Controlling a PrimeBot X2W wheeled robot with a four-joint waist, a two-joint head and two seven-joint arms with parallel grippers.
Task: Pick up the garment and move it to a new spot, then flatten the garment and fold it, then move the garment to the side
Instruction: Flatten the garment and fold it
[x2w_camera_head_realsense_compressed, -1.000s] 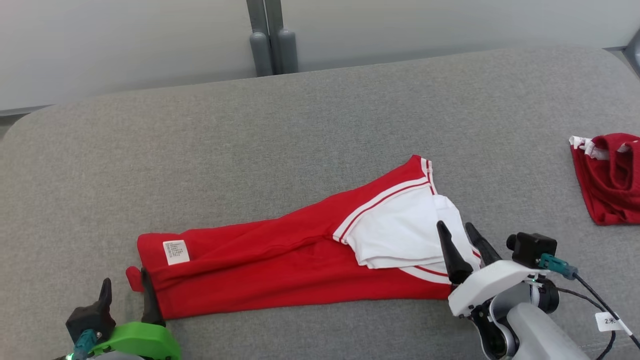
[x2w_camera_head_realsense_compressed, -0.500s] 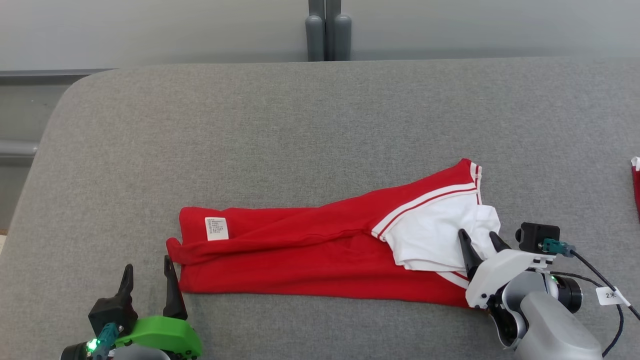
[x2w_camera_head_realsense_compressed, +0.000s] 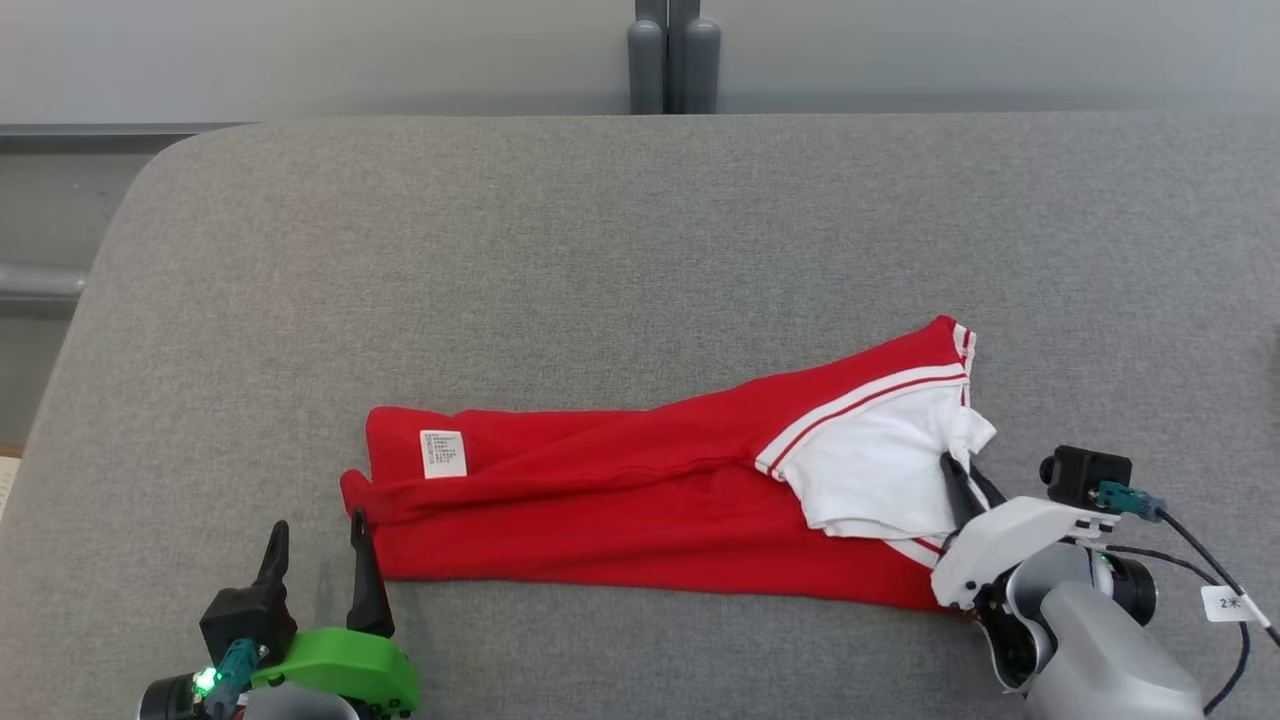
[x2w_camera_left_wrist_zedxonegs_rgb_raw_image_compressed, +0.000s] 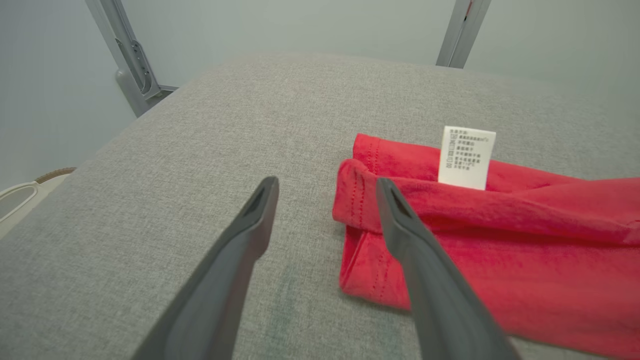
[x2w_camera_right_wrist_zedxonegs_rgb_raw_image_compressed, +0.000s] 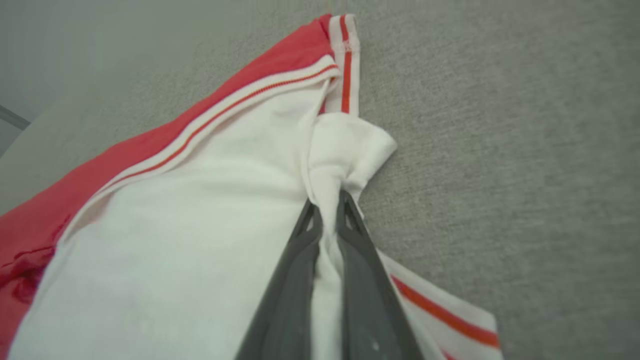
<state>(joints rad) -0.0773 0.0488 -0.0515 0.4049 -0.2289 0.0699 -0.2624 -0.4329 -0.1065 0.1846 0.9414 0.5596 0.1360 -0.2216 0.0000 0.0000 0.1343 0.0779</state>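
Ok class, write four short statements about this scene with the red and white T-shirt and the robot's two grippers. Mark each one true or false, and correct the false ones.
1. The right gripper is shut on white fabric of the red short-sleeved T-shirt with white sleeves. True.
2. The left gripper is clamped on the shirt's hem. False: its jaws stand open at the hem end, gripping nothing.
3. The small white rectangular label sits near the shirt's end by the left gripper. True.
4. The T-shirt is spread out flat with both sleeves open. False: it lies folded into a long narrow band on the grey fabric cushion.
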